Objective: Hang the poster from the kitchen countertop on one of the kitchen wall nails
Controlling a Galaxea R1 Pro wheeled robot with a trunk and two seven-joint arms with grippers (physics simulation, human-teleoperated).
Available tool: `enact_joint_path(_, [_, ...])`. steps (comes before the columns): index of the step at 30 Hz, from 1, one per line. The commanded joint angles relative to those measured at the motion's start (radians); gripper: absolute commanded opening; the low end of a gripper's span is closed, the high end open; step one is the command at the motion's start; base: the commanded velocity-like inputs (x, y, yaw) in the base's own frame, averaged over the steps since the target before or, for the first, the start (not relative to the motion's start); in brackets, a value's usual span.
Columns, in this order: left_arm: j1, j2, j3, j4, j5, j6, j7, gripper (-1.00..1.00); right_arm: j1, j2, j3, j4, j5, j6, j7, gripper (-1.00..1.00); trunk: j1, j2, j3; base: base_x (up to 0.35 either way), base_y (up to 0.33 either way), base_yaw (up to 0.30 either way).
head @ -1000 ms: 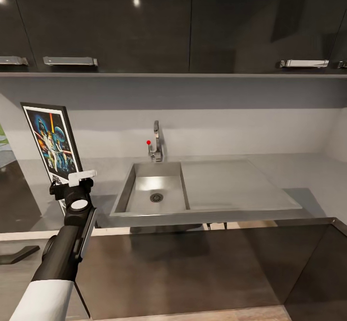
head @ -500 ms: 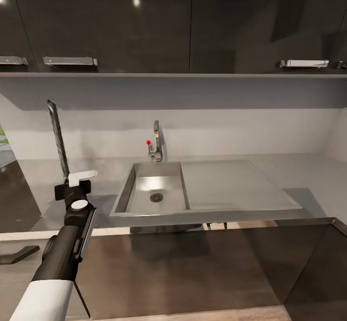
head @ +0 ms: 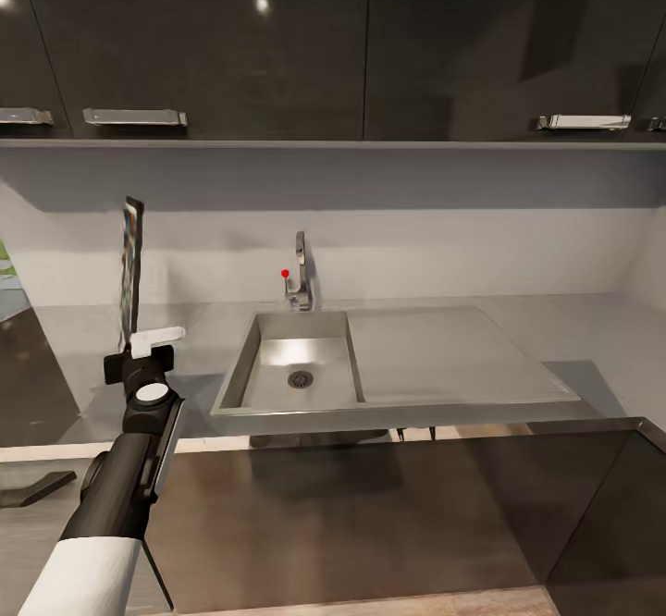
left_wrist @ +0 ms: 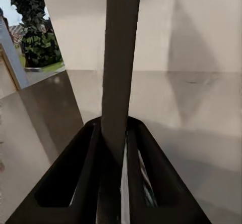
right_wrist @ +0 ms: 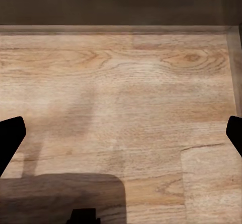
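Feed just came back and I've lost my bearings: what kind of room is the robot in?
A kitchen, most likely: a steel sink with a chrome tap set in a pale grey countertop, below dark glossy wall cabinets.

I stand in a home kitchen. Straight ahead at twelve o'clock a steel sink (head: 294, 371) with its drainer (head: 444, 352) is set into a pale grey glossy countertop (head: 592, 338), and a chrome tap (head: 300, 274) rises behind the basin against a grey backsplash (head: 462, 246). Higher at twelve, dark glossy wall cabinets (head: 277, 43) carry steel handles (head: 135, 117). Dark cabinet fronts (head: 370, 514) run below the worktop at six o'clock, and my right wrist camera looks onto a light wood plank floor (right_wrist: 131, 98).
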Motion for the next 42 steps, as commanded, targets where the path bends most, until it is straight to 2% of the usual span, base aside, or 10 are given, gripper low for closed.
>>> enact_joint_path(1, [-0.001,0.000,-0.001,-0.001,-0.008,0.008,-0.001,-1.00,-0.001,0.000,0.000,0.001,0.001,-0.003,0.000,1.00,0.000,-0.001,-0.001,0.000,0.000,0.000])
enact_joint_path(13, [-0.001,0.000,0.000,-0.081,-0.005,0.013,-0.007,-1.00,-0.001,0.000,0.001,0.001,0.001,-0.003,0.000,1.00,0.000,-0.001,0.015,0.000,0.000,0.000])
enact_joint_path(27, [-0.001,0.002,0.000,-0.089,0.003,0.011,-0.011,-1.00,-0.001,0.000,0.000,0.001,0.001,-0.003,0.000,1.00,0.000,-0.001,0.032,-0.006,0.000,0.000])
enact_joint_path(42, [-0.001,0.002,0.000,-0.088,0.012,0.011,-0.018,-1.00,-0.001,0.000,0.000,0.001,0.001,-0.003,0.000,1.00,0.000,-0.001,0.033,-0.219,0.000,0.000])
